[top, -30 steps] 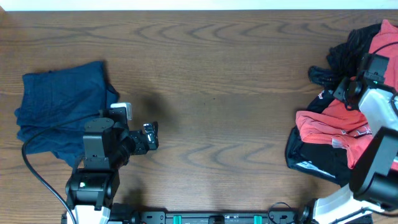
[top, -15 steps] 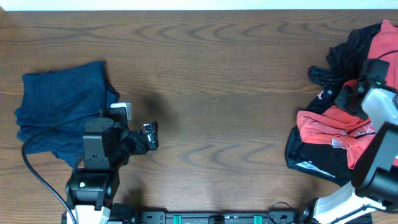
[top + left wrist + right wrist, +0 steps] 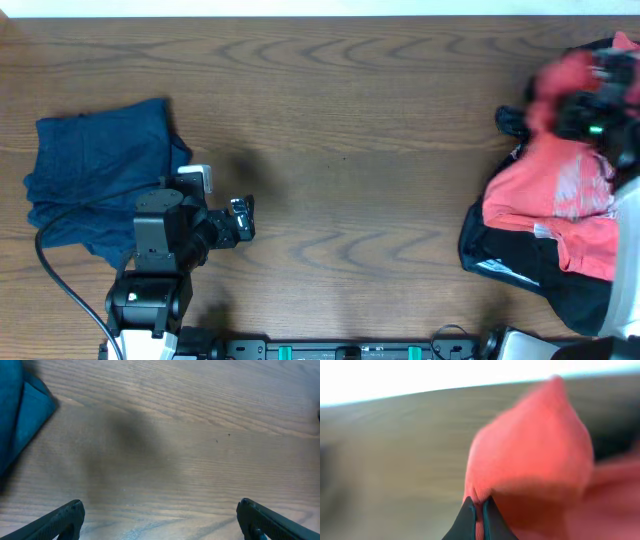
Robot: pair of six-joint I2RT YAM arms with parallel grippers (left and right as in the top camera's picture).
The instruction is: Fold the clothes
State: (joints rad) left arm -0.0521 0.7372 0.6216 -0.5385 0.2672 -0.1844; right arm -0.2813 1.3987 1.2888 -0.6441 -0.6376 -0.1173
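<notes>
Clothes: navy garment [image 3: 100,170] heaped far left; left gripper [image 3: 240,220] just beside it, fingers spread, empty. Coral-red T-shirt [image 3: 550,190] far right, atop black garments [image 3: 510,265]; right gripper [image 3: 476,505] clamped on a fold. Step judged: pick-up. Next: carry to centre, spread flat. Only the right wrist view shows the pinch; overhead blurs it.

The left arm [image 3: 160,240] sits folded near its base, the left gripper [image 3: 160,514] spread wide. The right gripper [image 3: 476,510] is pinched tight on the coral-red T-shirt [image 3: 530,445].
</notes>
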